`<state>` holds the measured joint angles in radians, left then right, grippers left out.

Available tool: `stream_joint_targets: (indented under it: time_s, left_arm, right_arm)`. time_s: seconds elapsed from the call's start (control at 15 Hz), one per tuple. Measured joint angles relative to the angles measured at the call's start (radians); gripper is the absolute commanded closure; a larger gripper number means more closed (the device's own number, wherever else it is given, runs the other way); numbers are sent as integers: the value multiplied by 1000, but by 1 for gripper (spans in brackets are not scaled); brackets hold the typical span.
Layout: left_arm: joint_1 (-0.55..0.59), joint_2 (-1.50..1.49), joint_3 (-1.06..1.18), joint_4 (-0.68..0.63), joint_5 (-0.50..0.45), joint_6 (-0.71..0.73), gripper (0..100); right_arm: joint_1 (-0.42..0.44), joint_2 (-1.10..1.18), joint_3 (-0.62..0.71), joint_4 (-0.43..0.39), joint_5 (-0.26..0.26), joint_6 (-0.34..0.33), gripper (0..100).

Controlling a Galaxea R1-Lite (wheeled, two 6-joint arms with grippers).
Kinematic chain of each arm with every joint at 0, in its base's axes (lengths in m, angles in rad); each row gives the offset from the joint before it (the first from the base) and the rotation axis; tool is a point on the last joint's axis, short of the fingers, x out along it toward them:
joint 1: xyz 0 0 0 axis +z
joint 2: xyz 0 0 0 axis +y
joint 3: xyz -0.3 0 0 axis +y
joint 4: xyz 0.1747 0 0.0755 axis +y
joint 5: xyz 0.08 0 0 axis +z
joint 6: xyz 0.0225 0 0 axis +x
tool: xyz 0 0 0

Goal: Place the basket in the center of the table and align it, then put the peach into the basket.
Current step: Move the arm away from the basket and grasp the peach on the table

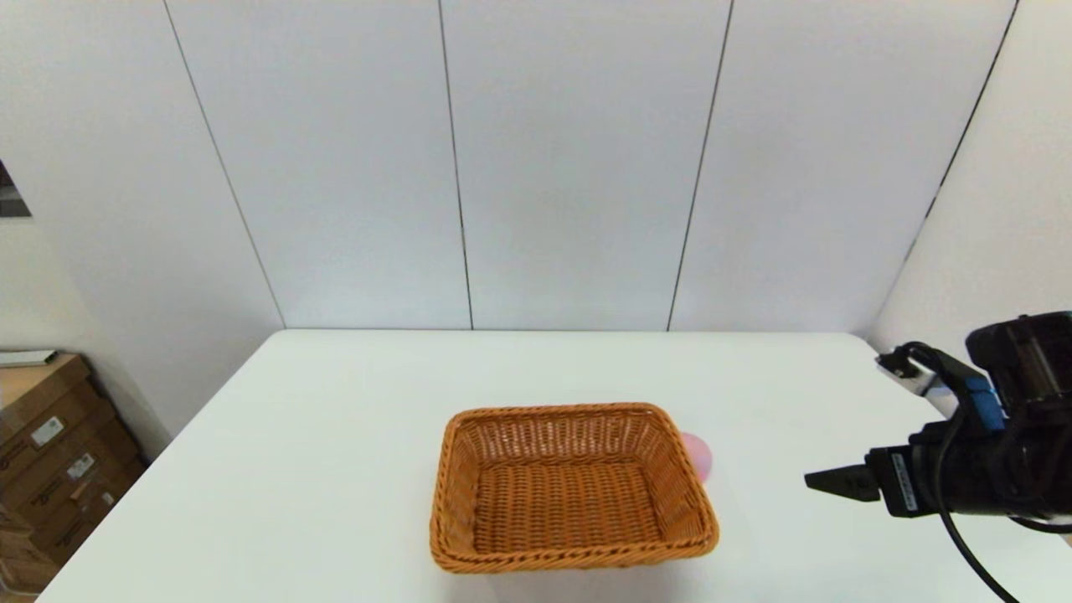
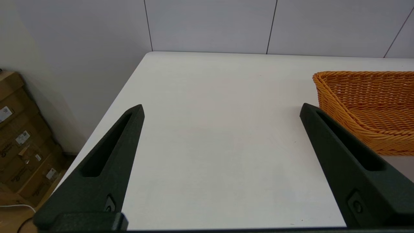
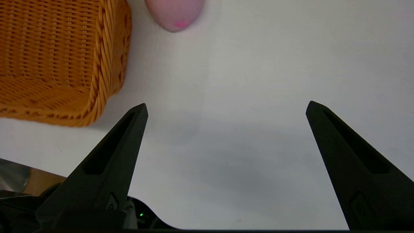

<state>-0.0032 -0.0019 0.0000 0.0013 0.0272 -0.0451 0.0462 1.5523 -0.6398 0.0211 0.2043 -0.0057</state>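
An orange-brown woven basket point(image 1: 573, 487) stands empty on the white table point(image 1: 335, 435), near its front and about in the middle. The pale-pink peach point(image 1: 697, 456) lies on the table just behind the basket's right side, partly hidden by the rim. In the right wrist view the peach point(image 3: 174, 14) and the basket point(image 3: 61, 58) lie ahead of my open fingers. My right gripper point(image 1: 825, 482) hovers at the right, well clear of the basket, pointing toward it with nothing held. My left gripper point(image 2: 221, 110) is open over bare table, with the basket point(image 2: 368, 106) beside it.
Cardboard boxes point(image 1: 50, 452) are stacked on the floor beyond the table's left edge. White wall panels point(image 1: 569, 167) rise right behind the table's far edge. The left arm does not show in the head view.
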Motion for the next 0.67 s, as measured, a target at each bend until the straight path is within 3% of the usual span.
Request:
stream_joint_targets:
  time_s: [0.27,0.47,0.67]
  left_arm:
    - [0,0,0,0,0,1,0]
    - [0,0,0,1,0,-1,0]
    - [0,0,0,1,0,0,0]
  right_arm:
    - [19,157,-84,-2,17,3,0]
    - [33,243,-101,-81,18,5,0]
    - [55,302,-114,-107,20,7,0]
